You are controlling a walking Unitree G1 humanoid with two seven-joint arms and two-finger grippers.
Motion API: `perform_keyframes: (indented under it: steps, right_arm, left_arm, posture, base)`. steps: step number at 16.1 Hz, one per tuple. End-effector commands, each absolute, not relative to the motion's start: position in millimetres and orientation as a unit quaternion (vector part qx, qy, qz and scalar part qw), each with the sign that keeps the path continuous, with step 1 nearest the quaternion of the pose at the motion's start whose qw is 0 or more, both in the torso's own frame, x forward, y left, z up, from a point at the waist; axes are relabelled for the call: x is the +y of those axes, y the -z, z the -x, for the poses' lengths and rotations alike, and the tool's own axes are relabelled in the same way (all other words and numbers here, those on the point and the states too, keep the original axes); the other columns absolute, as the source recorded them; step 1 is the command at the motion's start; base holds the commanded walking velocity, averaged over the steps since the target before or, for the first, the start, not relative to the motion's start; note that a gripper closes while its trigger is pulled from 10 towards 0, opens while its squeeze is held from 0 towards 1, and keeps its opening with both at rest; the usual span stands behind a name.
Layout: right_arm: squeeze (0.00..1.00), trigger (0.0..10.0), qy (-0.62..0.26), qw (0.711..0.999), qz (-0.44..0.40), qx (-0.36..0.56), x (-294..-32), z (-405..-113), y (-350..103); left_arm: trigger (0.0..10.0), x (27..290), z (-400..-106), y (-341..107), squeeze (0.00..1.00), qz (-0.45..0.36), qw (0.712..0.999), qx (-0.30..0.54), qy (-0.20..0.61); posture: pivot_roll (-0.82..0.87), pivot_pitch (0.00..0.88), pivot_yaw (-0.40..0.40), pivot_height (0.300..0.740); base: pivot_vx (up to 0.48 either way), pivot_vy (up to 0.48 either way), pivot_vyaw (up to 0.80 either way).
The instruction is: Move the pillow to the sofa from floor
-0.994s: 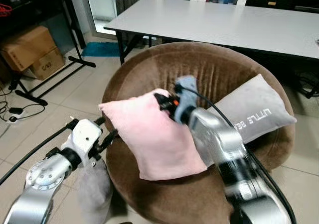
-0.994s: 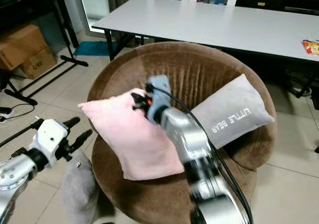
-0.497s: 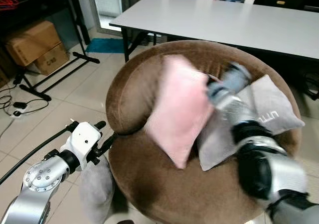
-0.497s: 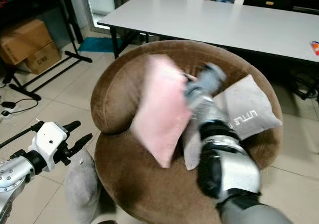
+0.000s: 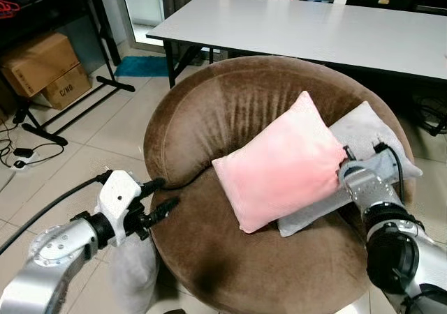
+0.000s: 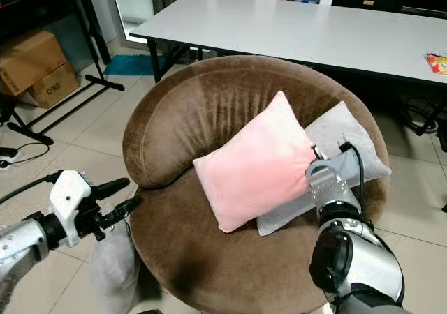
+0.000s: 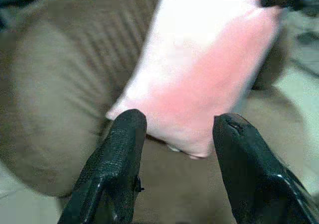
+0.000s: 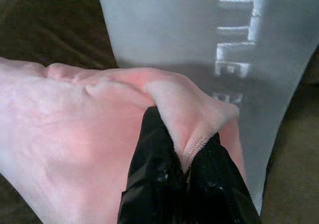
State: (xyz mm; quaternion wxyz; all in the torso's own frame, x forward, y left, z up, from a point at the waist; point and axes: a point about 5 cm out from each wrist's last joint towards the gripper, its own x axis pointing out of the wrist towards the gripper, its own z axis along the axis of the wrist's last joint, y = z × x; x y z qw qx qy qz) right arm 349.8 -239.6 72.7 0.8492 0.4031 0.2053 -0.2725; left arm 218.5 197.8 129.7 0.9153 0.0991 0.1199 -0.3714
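A pink pillow [image 5: 286, 166] lies tilted on the seat of the round brown sofa chair [image 5: 230, 105], leaning on a grey pillow [image 5: 374, 143] with white lettering. My right gripper [image 8: 182, 171] is shut on the pink pillow's right corner; in the right wrist view the pink fabric [image 8: 89, 129] bunches between the black fingers [image 8: 149, 159]. My left gripper [image 5: 159, 197] is open at the sofa's left front edge, apart from the pink pillow [image 7: 209, 69]. Its two black fingers [image 7: 117, 169] frame the pillow in the left wrist view.
A grey cushion [image 5: 133, 268] lies on the tiled floor below my left arm. Behind the sofa stands a long white table [image 5: 314, 28]. Cardboard boxes [image 5: 42, 66], a black stand [image 5: 77, 108] and cables [image 5: 17, 153] are at the far left.
My right gripper has swung the pink pillow from upright at the sofa's middle down to the right, laying it against the grey pillow. My left gripper has edged toward the sofa.
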Motion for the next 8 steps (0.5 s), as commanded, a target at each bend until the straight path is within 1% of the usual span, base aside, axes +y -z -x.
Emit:
perform_keyframes:
  steps: [1, 4, 6, 8]
  right_arm:
    - [0.0, 10.0, 0.275, 0.848, -0.4, 0.215, -236.5, -347.8, -68.2]
    - [0.0, 10.0, 0.253, 0.858, -0.397, 0.208, -228.3, -354.8, -75.9]
    - [0.0, 10.0, 0.249, 0.859, -0.399, 0.203, -225.6, -356.7, -78.0]
    - [0.0, 10.0, 0.247, 0.859, -0.401, 0.204, -222.5, -356.7, -77.1]
  left_arm:
    - [10.0, 198.6, -216.8, -137.7, 0.0, -0.083, 0.909, 0.119, 0.392]
    - [10.0, 198.2, -208.0, -147.5, 0.0, -0.036, 0.889, 0.138, 0.434]
    - [10.0, 203.0, -200.6, -147.9, 0.0, -0.041, 0.882, 0.161, 0.44]
    - [10.0, 207.6, -198.6, -147.6, 0.0, -0.052, 0.882, 0.173, 0.435]
  posture:
    - [0.01, 0.0, 0.047, 0.74]
    - [0.01, 0.0, 0.048, 0.74]
    - [0.01, 0.0, 0.041, 0.74]
    - [0.02, 0.0, 0.033, 0.74]
  base:
    - [0.0, 0.0, 0.0]
    - [0.0, 0.0, 0.0]
    - [0.0, 0.0, 0.0]
    - [0.0, 0.0, 0.0]
